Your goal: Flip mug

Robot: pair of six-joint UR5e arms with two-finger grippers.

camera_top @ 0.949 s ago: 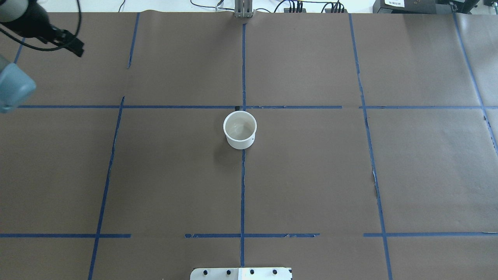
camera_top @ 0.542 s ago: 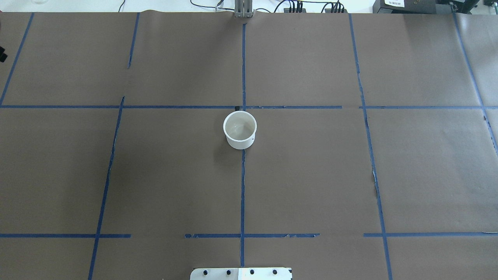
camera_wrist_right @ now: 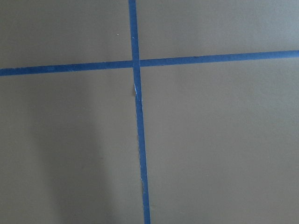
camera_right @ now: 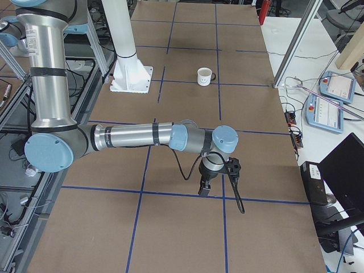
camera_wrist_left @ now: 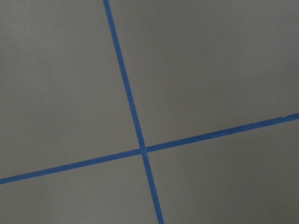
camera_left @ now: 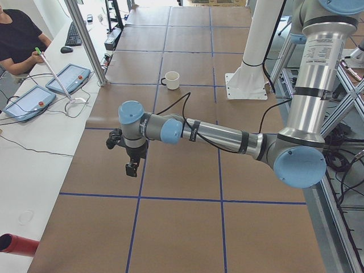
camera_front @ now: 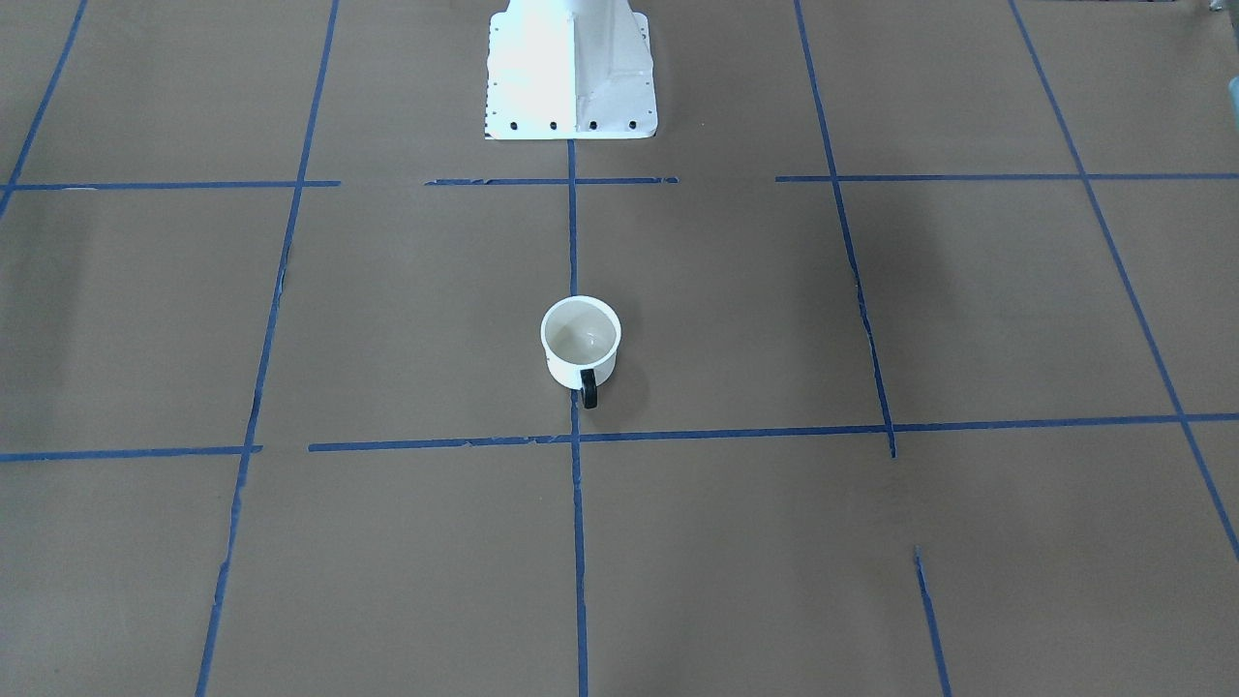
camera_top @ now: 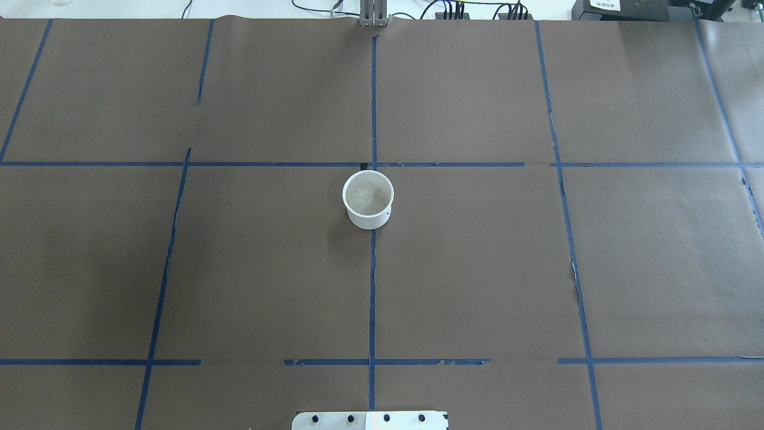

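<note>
The small white mug (camera_top: pixel 368 200) stands upright, mouth up, at the table's middle, next to a blue tape crossing. In the front-facing view its dark handle points toward the camera (camera_front: pixel 581 344). It also shows far off in the exterior left view (camera_left: pixel 171 80), and in the exterior right view (camera_right: pixel 204 76) with its smiley face. My left gripper (camera_left: pixel 132 168) hangs over the table's left end, far from the mug. My right gripper (camera_right: pixel 203 190) hangs over the right end, also far away. Both are open. Both wrist views show only brown paper and tape.
Brown paper with a blue tape grid covers the table. The white robot base (camera_front: pixel 571 68) stands at the robot's edge. A metal post (camera_left: pixel 85 40) and control tablets (camera_left: pixel 68 78) stand on the operators' side, where a person (camera_left: pixel 17 37) sits.
My left arm, seen at the overhead view's upper left at first, has moved out of that view to the left. The mug has not moved.
</note>
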